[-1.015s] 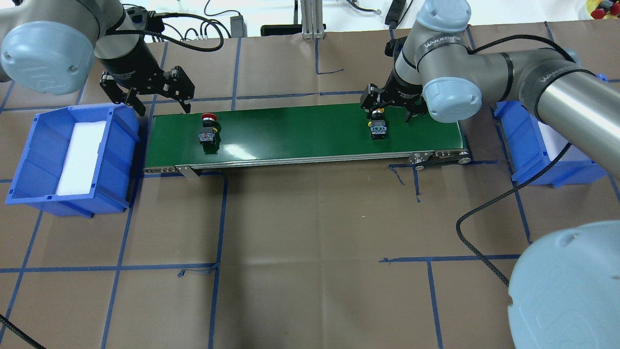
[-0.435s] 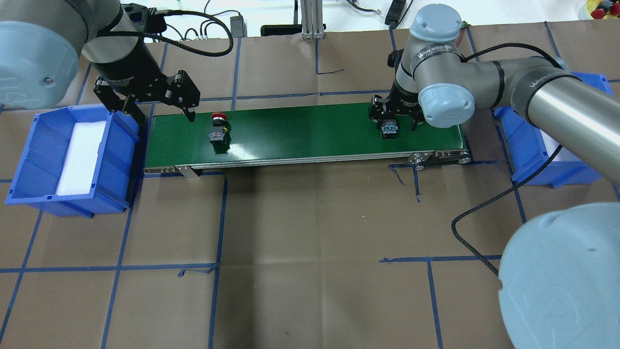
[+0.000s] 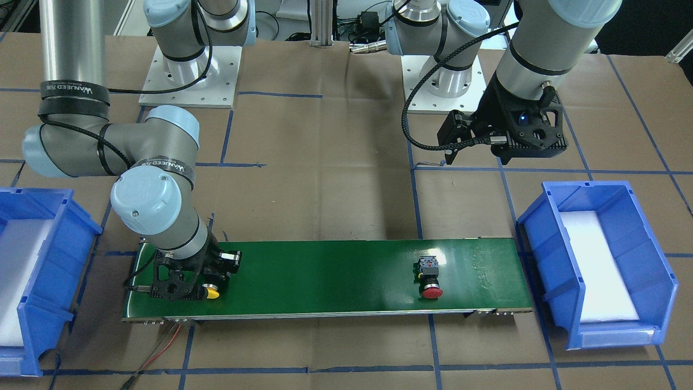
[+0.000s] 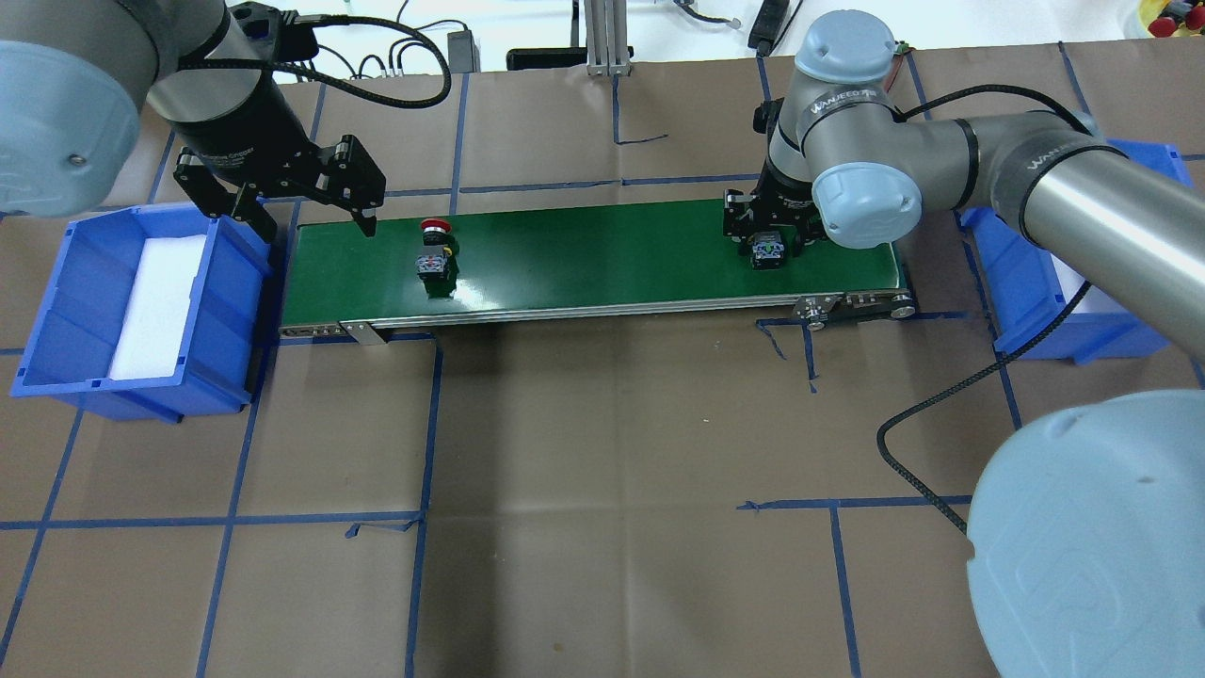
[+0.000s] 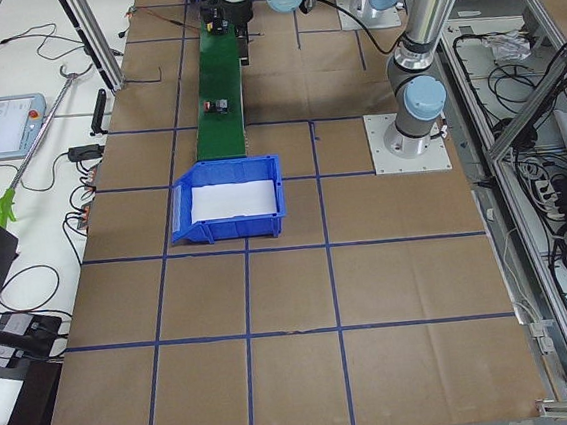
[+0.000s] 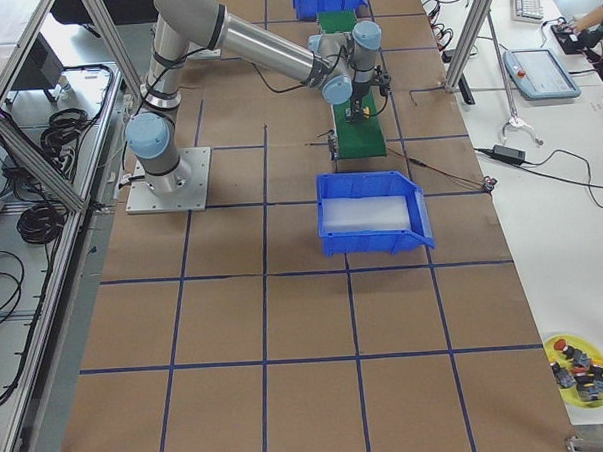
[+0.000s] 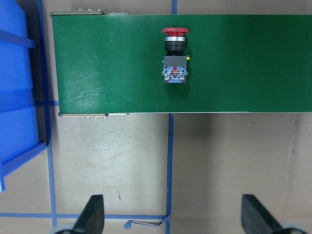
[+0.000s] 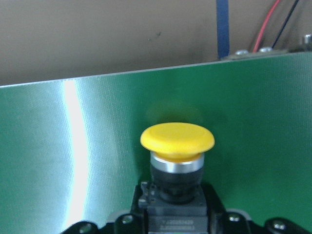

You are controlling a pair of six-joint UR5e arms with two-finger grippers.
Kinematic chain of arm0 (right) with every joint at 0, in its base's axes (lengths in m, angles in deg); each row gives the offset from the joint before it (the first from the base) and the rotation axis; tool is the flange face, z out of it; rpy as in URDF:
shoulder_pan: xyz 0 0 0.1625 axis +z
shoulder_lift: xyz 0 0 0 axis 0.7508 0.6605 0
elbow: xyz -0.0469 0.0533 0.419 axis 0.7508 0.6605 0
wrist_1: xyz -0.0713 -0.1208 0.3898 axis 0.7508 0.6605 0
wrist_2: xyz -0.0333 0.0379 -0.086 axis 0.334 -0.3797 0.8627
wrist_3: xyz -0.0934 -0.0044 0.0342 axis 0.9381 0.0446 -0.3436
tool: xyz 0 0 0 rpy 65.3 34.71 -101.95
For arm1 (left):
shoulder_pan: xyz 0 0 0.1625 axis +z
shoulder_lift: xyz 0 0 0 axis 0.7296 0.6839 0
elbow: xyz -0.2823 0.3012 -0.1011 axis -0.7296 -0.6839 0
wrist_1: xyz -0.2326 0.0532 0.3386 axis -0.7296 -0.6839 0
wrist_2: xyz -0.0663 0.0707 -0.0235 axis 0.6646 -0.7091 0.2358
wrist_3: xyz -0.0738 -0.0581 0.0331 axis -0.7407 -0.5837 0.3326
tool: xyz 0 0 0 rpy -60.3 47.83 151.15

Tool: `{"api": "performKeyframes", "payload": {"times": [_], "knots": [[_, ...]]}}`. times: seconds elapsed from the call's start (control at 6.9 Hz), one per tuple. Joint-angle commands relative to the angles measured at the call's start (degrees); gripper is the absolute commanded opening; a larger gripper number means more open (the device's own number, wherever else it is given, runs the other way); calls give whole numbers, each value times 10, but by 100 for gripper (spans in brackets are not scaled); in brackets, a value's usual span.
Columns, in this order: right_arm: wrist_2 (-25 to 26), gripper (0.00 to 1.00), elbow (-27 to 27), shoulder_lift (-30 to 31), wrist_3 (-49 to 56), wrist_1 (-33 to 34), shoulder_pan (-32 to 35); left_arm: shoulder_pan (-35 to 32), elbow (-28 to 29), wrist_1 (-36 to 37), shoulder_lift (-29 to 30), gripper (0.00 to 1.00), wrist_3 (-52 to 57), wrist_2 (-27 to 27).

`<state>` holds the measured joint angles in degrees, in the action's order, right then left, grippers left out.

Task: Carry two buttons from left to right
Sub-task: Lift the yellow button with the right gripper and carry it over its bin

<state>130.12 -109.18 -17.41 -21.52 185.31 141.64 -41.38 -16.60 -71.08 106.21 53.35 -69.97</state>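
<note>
The red button (image 4: 433,247) lies on its side on the green conveyor belt (image 4: 602,254), left of the middle; it also shows in the front view (image 3: 429,279) and the left wrist view (image 7: 175,56). My left gripper (image 4: 311,218) is open and empty, high over the table, on the near side of the belt's left part. The yellow button (image 8: 177,146) lies near the belt's right end (image 3: 210,293). My right gripper (image 4: 767,240) is low over it. Its jaws stand on either side of the button's black body (image 4: 770,252), open.
A blue bin with white foam (image 4: 231,301) stands off the belt's left end, also in the front view (image 3: 541,260). A second blue bin (image 4: 1026,282) stands off the right end, partly behind my right arm. Brown paper with blue tape lines covers the table.
Both buttons have travelled right along the belt. My right gripper has followed the yellow one, come lower and narrowed its jaws around it. My left gripper has shifted slightly right.
</note>
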Motion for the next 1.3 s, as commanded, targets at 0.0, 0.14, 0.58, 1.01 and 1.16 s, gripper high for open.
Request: {"api": "performKeyframes", "payload": {"times": [0.0, 0.14, 0.58, 1.01, 1.16], "knots": [[2, 4, 7, 10, 4, -12, -5, 0, 0, 1, 2, 100, -2, 2], [14, 4, 26, 27, 9, -47, -21, 0, 1, 2, 3, 100, -2, 2], [24, 5, 79, 88, 186, -157, -149, 0, 2, 2, 3, 100, -4, 5], [27, 5, 92, 92, 407, -149, -296, 0, 2, 1, 2, 100, -18, 5], [23, 5, 92, 81, 422, -146, -316, 0, 2, 2, 2, 100, -20, 4]]}}
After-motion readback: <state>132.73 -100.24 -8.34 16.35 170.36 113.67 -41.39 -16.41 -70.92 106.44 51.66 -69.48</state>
